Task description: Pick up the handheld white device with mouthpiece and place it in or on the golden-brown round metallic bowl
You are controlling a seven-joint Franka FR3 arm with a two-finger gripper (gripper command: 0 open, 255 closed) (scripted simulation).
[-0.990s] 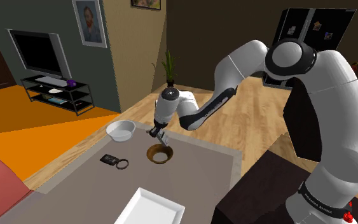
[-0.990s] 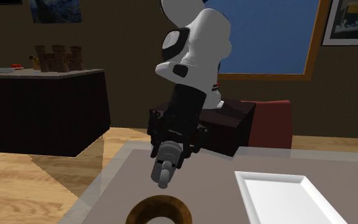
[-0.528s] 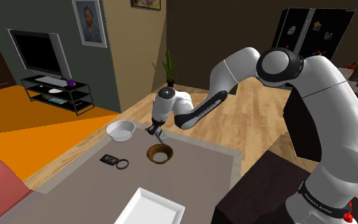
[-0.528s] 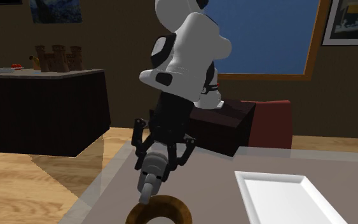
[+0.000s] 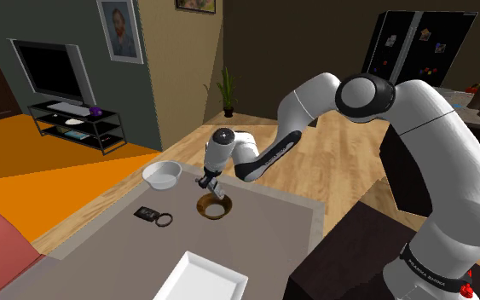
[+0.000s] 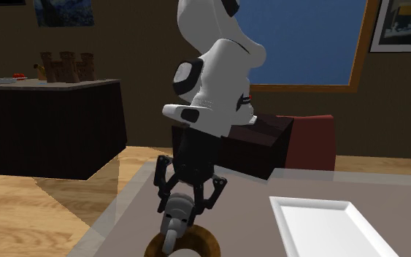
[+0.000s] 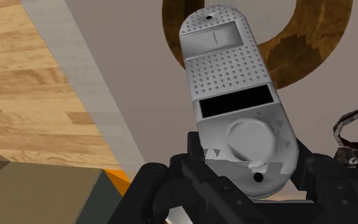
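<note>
1. Judging by the shots, the pick-up half looked done. The all-black two-finger gripper (image 6: 185, 208) was clamped on the base end of the whitish-grey oblong handheld device (image 7: 234, 95), the one with a dotted grille and a dark slot on its face. The device was up off the grey table top (image 5: 272, 230).
2. Where it was: hanging nose-down from the gripper, right over the brown round bowl (image 5: 202, 207). In the second exterior view its free tip sat at about the level of the bowl's rim. I couldn't tell if it was touching the rim or just above it.
3. In the wrist view the far end of the device overlapped the bowl's brown ring. So the line-up looked decent, though maybe nearer one side of the rim than dead centre. That's my read, not a sure thing.
4. What was left, imo: the actual drop. The device wasn't lying in the bowl and the fingers were gripping it, so the release wasn't done yet.
5. Nothing else seemed to be in the way.
   - A white round bowl (image 5: 162, 175) sat near the brown one, on the shoulder view's left.
   - A small black flat thing (image 5: 147, 212) with a dark ring (image 5: 164, 220) lay close by.
   - A white rectangular tray (image 6: 328, 226) was well apart.
6. One worry: the device looked long next to the bowl. My guess was it would end up leaning on the rim instead of sitting flat inside, which should be fine for "in or on".
</note>
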